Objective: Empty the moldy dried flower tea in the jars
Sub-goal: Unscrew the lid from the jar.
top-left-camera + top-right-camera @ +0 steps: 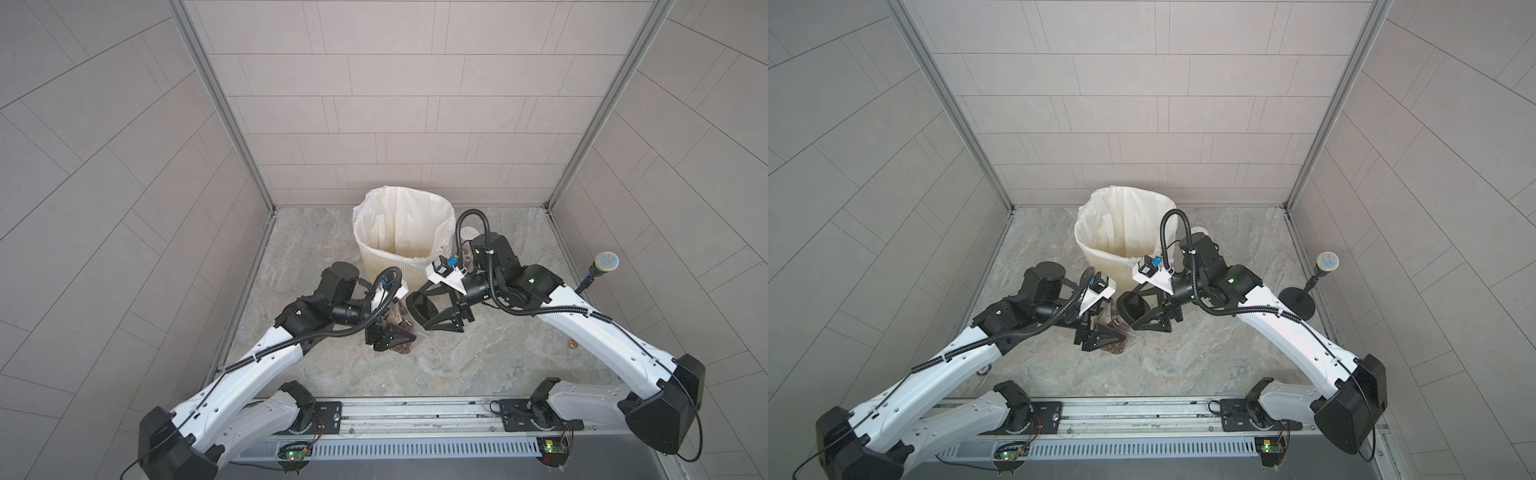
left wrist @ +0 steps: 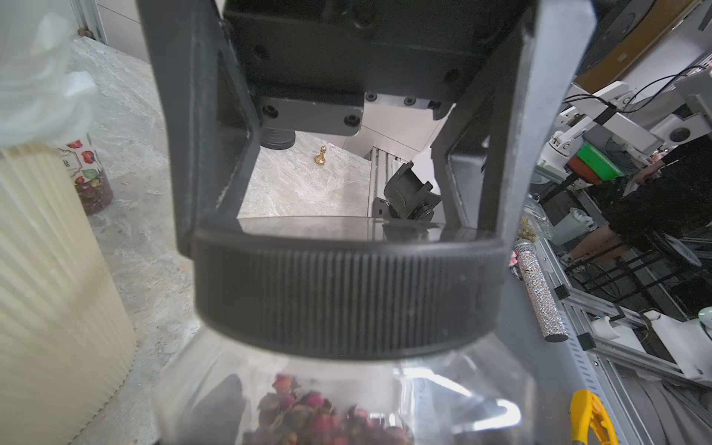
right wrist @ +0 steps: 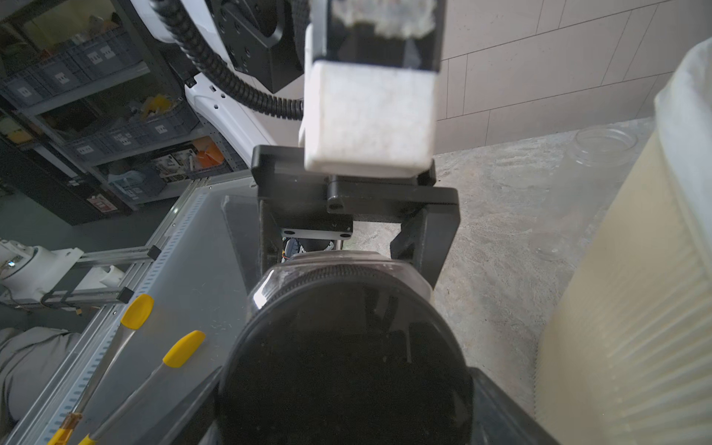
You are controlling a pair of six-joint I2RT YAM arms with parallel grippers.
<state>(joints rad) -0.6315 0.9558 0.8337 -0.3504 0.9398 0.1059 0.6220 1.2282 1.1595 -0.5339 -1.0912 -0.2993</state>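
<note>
Left fingers (image 3: 443,246): closed on squat jar (image 2: 443,385), tilted, dried flower tea (image 2: 316,420) inside.
Right fingers (image 2: 192,154): straddling its black lid (image 2: 346,293), still on; grip unclear.
Lidless jar (image 3: 603,144): apparently emptied.
Labelled jar (image 2: 86,169) beside bin (image 2: 50,289): holds tea.
Judged 1 done, 2 remaining.

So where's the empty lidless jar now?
In both top views the jar stands left of the bin, close to it.

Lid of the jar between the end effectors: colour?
Black, finely ribbed lid; clearest in the left wrist view.
</note>
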